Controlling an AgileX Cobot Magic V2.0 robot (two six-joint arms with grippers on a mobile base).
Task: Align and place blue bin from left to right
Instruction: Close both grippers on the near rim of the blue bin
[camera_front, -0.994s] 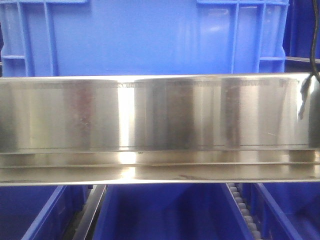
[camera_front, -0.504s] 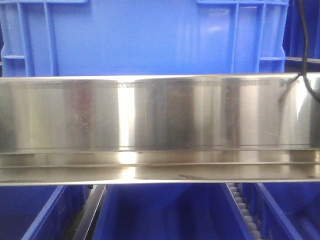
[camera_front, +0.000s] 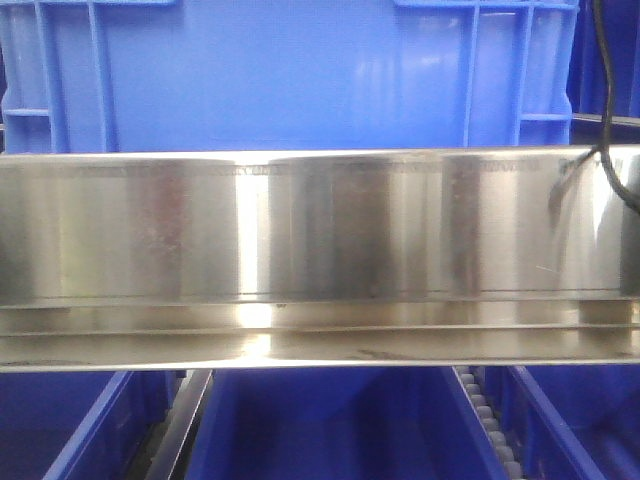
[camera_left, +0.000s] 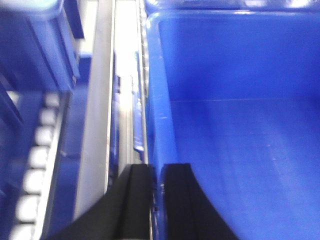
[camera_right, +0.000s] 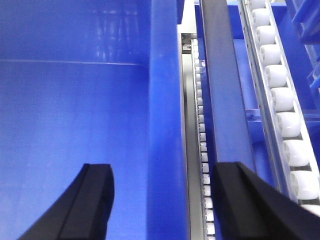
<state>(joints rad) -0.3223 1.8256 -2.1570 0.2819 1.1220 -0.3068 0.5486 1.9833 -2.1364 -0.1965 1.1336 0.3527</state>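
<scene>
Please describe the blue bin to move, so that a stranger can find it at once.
Find the shiny steel rail crossing the front view. The blue bin rises just above it, filling the top of the picture. Unlike the lower bins, which show open insides, it shows a flat side with ribbed corners.

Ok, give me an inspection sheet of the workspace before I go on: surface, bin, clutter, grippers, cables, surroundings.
Surface: shiny steel rail spans the front view.
Job's things: blue bin stands upright behind the rail, side panel facing the camera.
Clutter: nothing seen.
Grippers: left gripper appears shut on the bin's left wall; right gripper open, a finger either side of the right wall, touching neither face.
Cables: black cable hangs at the right, crossing the rail's top edge.
Surroundings: lower blue bins under the rail; roller tracks beside the bin.
</scene>
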